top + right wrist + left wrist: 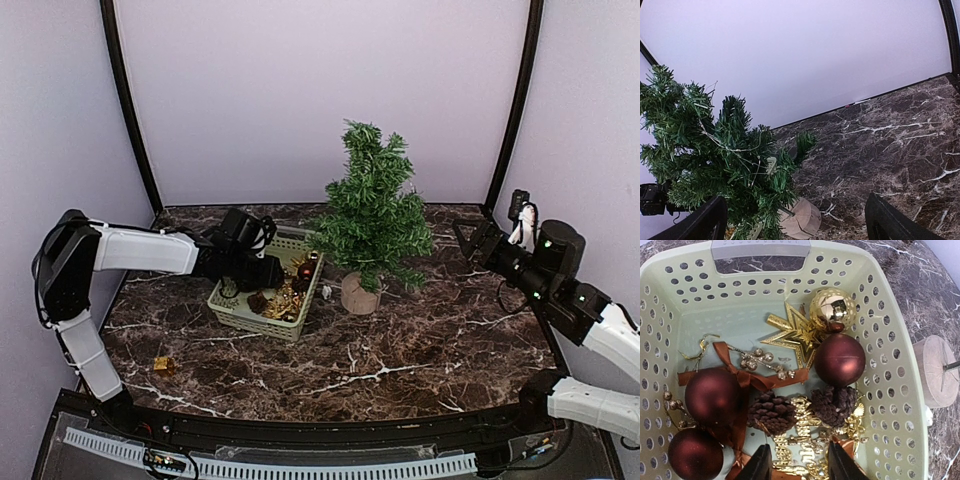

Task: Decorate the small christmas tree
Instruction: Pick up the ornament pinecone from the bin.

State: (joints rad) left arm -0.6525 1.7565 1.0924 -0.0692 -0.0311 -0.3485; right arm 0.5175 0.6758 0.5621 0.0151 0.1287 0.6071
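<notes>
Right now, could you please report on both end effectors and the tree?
Left end effector in the basket, astride a gold ornament, grip unclear. Right end effector open, empty. Tree upright, undecorated; path clear.

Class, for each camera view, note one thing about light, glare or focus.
Top external: soft, even light on the small christmas tree, no hard shadows; left wrist: bright glare spots on the gold bauble, basket sharp; right wrist: the tree's needles crisp, pale wall washed out.

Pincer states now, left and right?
Left pincer: half-closed over gold ornaments in pale green plastic basket; grip cannot be told.
Right pincer: open, empty.
</notes>
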